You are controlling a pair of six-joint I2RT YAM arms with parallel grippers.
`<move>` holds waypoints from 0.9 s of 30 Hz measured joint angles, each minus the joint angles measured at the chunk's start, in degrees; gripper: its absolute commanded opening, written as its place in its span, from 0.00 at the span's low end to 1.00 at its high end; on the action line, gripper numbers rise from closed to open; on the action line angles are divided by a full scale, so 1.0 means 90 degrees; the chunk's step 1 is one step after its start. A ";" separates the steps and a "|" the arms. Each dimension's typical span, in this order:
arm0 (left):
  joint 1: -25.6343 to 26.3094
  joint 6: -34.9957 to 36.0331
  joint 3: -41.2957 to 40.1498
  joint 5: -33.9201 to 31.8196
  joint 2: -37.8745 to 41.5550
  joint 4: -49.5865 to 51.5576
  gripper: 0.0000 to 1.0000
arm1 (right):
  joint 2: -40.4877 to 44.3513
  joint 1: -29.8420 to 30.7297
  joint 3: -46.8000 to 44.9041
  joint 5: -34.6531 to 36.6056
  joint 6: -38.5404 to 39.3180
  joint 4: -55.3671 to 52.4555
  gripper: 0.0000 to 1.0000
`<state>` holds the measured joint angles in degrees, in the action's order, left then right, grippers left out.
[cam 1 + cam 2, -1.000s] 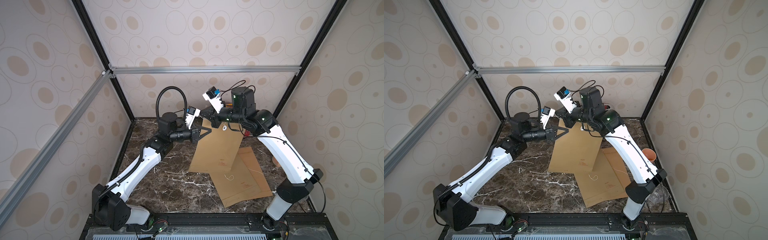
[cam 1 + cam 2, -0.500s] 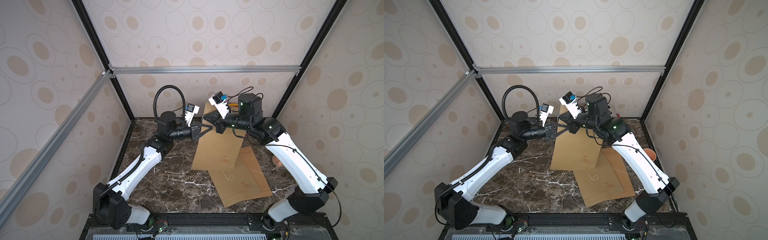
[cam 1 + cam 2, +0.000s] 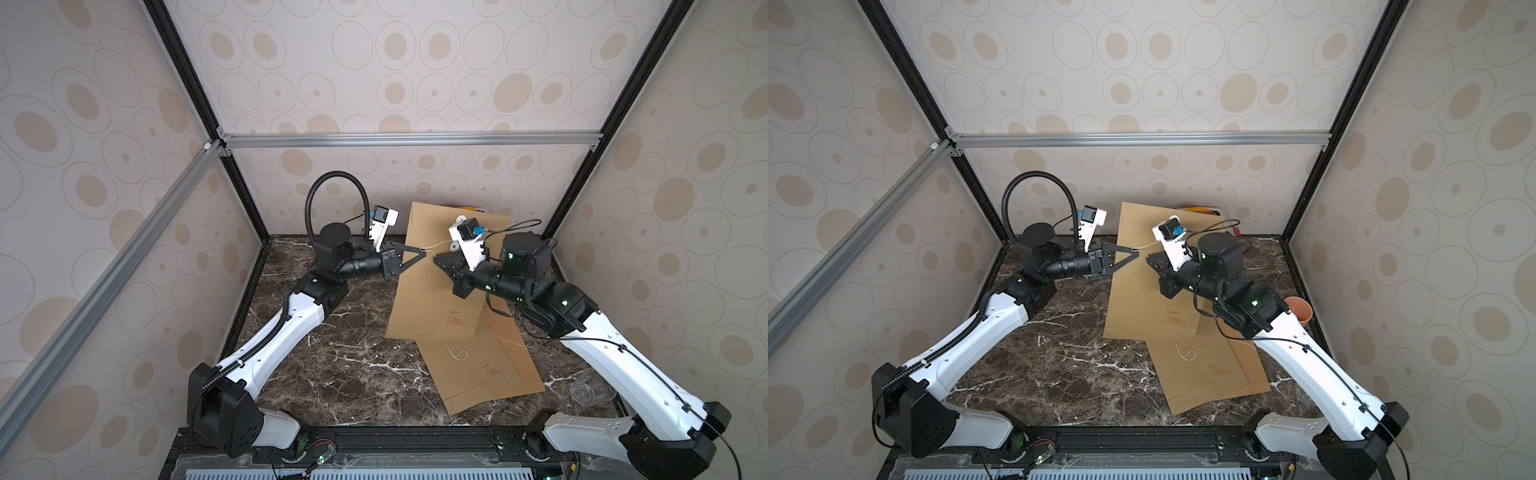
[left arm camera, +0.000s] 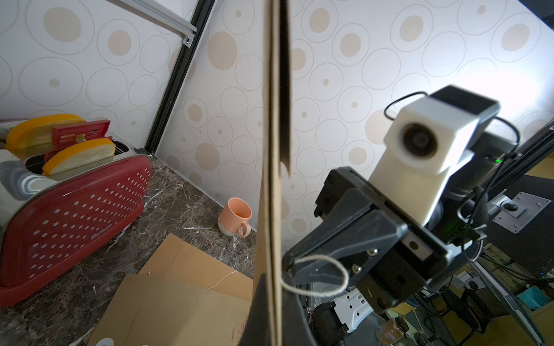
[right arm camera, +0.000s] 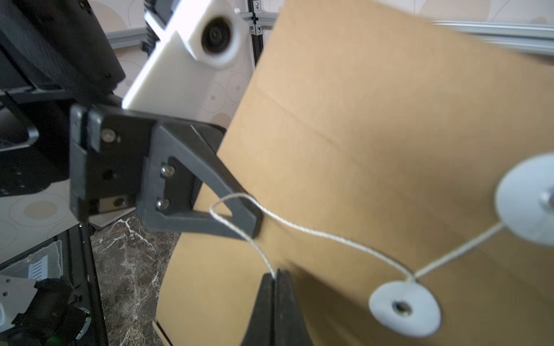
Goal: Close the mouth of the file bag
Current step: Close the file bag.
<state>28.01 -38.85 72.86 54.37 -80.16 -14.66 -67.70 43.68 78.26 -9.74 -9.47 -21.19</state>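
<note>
Three file bags, two arms: one bag held upright, its string pinched.

In both top views the file bag [image 3: 432,303] is held upright above the table [image 3: 332,353]. The left gripper [image 3: 417,255] is clenched on its side edge and the right gripper [image 3: 438,262] is clamped on the string [image 3: 436,245]. A front flat bag [image 3: 486,374] overlaps a rear flat bag [image 3: 505,328]. Since half a second ago the right arm has dropped back rightward, while the left has barely shifted. The red print on the bags is too small to read. The left wrist view shows one red toaster [image 4: 75,209] lettered roughly "Belinee", two yellow slices [image 4: 78,155] and one peach mug [image 4: 235,217]. The right wrist view shows two white discs [image 5: 404,308] on the bag, with the string end caught in the closed tips.
</note>
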 measured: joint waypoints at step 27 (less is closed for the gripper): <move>-0.0005 -0.0707 -0.0219 0.0058 0.0027 -0.1073 0.00 | 0.0651 0.0000 -0.0952 0.0435 -0.0372 -0.0539 0.00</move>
<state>27.97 -45.21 70.89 54.89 -79.92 -24.32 -61.84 43.68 69.69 -5.82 -12.82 -26.04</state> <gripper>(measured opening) 0.051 0.042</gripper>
